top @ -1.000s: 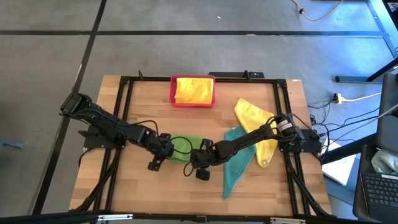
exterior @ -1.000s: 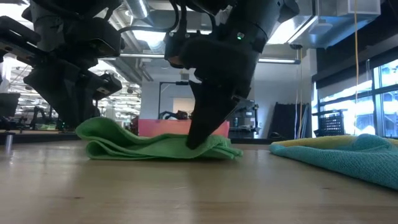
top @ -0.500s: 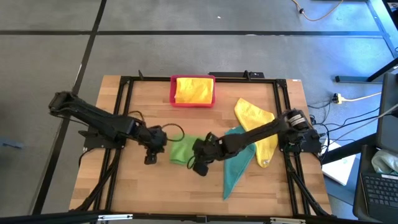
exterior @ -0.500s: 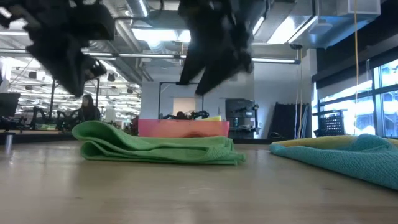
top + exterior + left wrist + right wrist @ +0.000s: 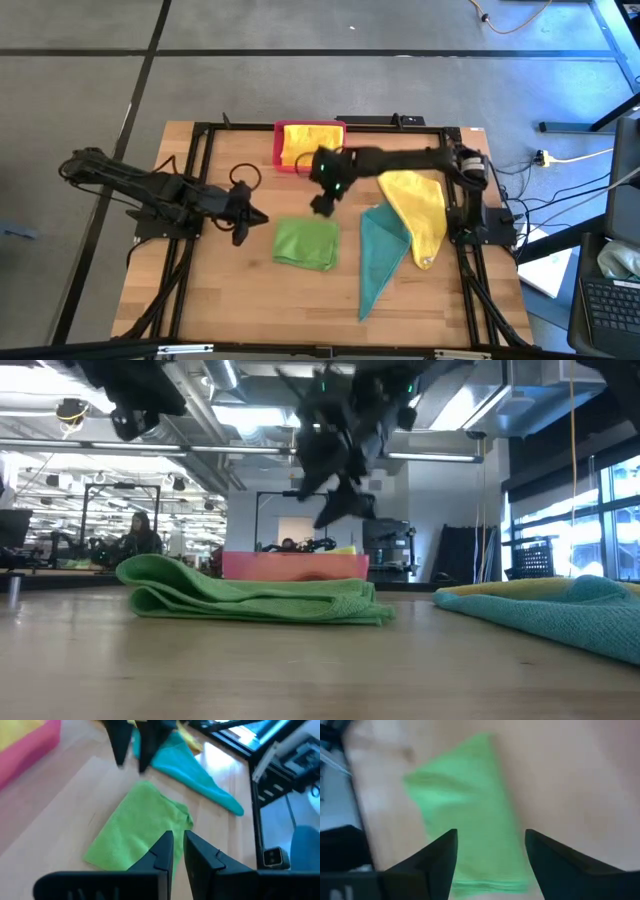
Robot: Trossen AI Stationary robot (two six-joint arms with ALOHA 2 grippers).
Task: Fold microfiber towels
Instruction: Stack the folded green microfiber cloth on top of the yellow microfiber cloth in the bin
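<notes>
1. A bright green towel lies folded into a rough square near the middle of the wooden tabletop. From the low view its soft layers stack with a rounded fold at one end and a thinner edge at the other.
2. Its surface looks finely napped and matte; in the left wrist view it reads as a neat folded rectangle with a slightly ruffled corner.
3. A teal towel lies unfolded beside the green one, apart from it, drawn out into a long pointed shape. Its nubby weave shows in the low view.
4. A yellow towel lies spread out next to the teal one, overlapping its edge, also loosely triangular.
5. A pink rectangular tray sits at the far edge of the tabletop. It holds another yellow towel, folded to fill it.
6. The tabletop is pale planked wood framed by dark metal rails.
7. The right claw hangs above the tabletop between the tray and the green towel, its two dark fingers spread wide with nothing between them.
8. The left claw sits just beside the green towel, clear of it, fingers pressed nearly together with only a narrow slit, gripping nothing.
9. In the low view both claws are raised above the cloth, not touching it.
</notes>
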